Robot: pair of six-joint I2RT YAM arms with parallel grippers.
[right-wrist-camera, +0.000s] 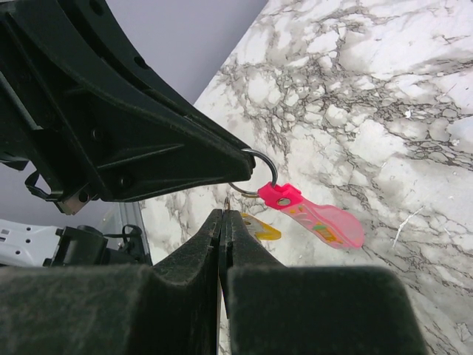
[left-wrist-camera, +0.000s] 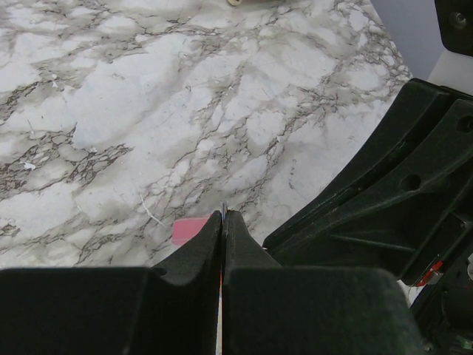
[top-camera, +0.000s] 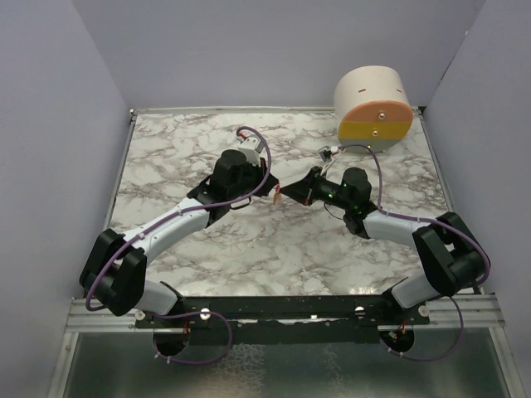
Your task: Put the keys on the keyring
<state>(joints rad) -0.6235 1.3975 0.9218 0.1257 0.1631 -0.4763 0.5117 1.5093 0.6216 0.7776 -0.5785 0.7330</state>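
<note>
My two grippers meet over the middle of the marble table. The left gripper is shut on the thin metal keyring, which sticks out past its tip in the right wrist view. The elongated pink key hangs on that ring. Just below the ring, my right gripper is shut on the yellow key. Its yellow head shows beside the right finger and a small metal tip pokes out above the fingertips, close under the ring.
A big cream, orange and yellow cylinder lies at the table's back right corner. Plain walls close in the left, back and right sides. A metal rail with the arm bases runs along the near edge.
</note>
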